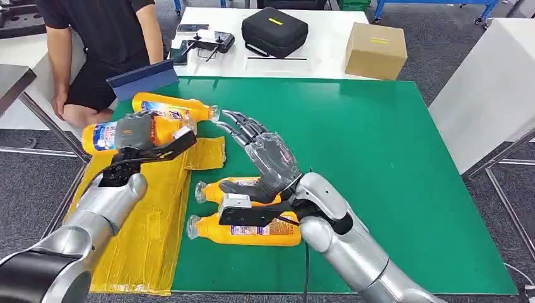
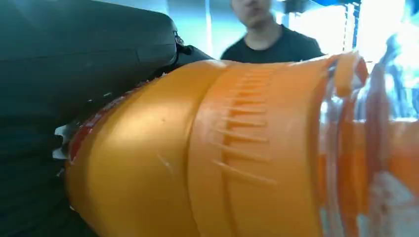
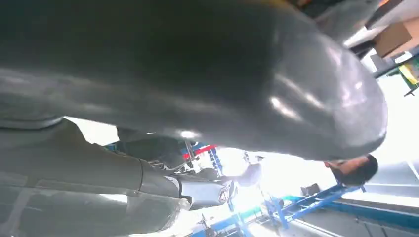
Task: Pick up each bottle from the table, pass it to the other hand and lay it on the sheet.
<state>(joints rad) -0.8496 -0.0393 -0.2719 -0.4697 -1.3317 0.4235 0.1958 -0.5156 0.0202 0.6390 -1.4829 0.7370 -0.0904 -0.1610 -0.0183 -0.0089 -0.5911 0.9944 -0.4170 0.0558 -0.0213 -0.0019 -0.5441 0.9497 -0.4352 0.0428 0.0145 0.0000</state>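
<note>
The held bottle, orange with a blue-and-white label, lay sideways in the left hand, whose grey fingers were wrapped around its middle, above the 12 o'clock end of the yellow sheet. In the left wrist view the same bottle showed close up, its ribbed orange body against the dark palm.

Just beyond it, toward 12 o'clock, a second bottle lay on its side on the green surface, its clear cap end pointing to 3 o'clock. Two more bottles lay side by side toward 6 o'clock, just off the sheet's 3 o'clock edge: the farther one and the nearer one, both with caps pointing to 9 o'clock and both partly covered by the right wrist.

The right hand was above the surface at its centre, fingers spread and stretched toward 11 o'clock, holding nothing; its fingertips were near the second bottle's cap, though whether they touched it could not be told.

At 12 o'clock beyond the green surface stood a white table carrying a black case, a cardboard box and a controller. A person in dark clothes leaned at 11 o'clock, beside a blue tablet-like board.
</note>
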